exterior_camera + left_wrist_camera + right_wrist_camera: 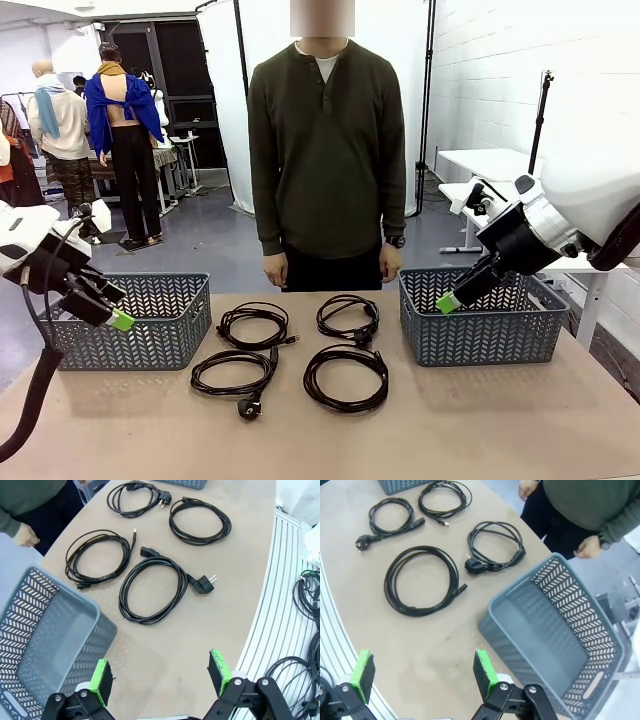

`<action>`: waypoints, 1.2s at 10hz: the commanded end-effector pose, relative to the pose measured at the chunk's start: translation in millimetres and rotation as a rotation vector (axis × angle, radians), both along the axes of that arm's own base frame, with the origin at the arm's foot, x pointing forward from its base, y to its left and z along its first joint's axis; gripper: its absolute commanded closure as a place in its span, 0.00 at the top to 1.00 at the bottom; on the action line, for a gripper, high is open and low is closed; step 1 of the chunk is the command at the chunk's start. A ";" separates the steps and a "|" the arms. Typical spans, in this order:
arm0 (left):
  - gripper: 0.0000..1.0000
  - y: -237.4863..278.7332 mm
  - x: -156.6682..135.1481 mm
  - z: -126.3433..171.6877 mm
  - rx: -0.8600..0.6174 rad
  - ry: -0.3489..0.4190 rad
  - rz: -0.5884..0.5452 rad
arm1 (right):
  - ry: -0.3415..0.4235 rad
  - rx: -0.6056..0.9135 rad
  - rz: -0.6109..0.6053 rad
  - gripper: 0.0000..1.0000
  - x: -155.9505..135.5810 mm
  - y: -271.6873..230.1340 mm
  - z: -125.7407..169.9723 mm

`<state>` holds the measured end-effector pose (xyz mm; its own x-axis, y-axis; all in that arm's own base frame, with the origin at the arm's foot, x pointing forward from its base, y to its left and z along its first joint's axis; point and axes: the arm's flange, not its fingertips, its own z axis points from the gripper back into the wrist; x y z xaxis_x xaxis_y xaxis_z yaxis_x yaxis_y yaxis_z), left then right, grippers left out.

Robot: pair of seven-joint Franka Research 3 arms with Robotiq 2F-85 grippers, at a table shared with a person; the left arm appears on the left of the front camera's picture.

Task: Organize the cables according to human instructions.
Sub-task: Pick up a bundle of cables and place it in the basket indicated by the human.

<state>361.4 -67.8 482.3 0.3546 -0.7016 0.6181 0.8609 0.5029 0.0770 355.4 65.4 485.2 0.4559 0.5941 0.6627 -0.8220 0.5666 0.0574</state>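
Observation:
Four black coiled cables lie in the middle of the table: back left (255, 307), back right (360, 338), front left (232, 390) and front right (345, 405). My left gripper (118, 318) hovers open in front of the left basket, empty. In the left wrist view its gripper (162, 672) looks down on bare table short of the nearest coil (145, 621). My right gripper (448, 300) hangs open and empty at the right basket's near left corner. In the right wrist view that gripper (422, 672) is well short of the nearest coil (417, 612).
A grey slotted basket (150, 345) stands at the left and another (480, 340) at the right, both empty inside. A person stands at the far edge with one hand (275, 270) and the other hand (390, 262) hanging down. More cables (300, 670) lie below the table's edge.

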 end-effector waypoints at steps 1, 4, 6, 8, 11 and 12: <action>1.00 1.2 2.1 -1.7 -0.016 0.002 -0.014 | -0.002 0.021 0.020 1.00 3.8 0.6 -3.5; 1.00 1.2 2.1 -1.7 -0.016 0.002 -0.014 | -0.002 0.021 0.020 1.00 3.8 0.6 -3.5; 1.00 1.2 2.1 -1.7 -0.016 0.002 -0.014 | -0.002 0.021 0.020 1.00 3.8 0.6 -3.5; 1.00 1.2 2.1 -1.7 -0.016 0.002 -0.014 | -0.002 0.021 0.020 1.00 3.8 0.6 -3.5; 1.00 1.2 2.1 -1.7 -0.016 0.002 -0.014 | -0.002 0.021 0.020 1.00 3.8 0.6 -3.5; 1.00 1.2 2.1 -1.7 -0.016 0.002 -0.014 | -0.002 0.021 0.020 1.00 3.8 0.6 -3.5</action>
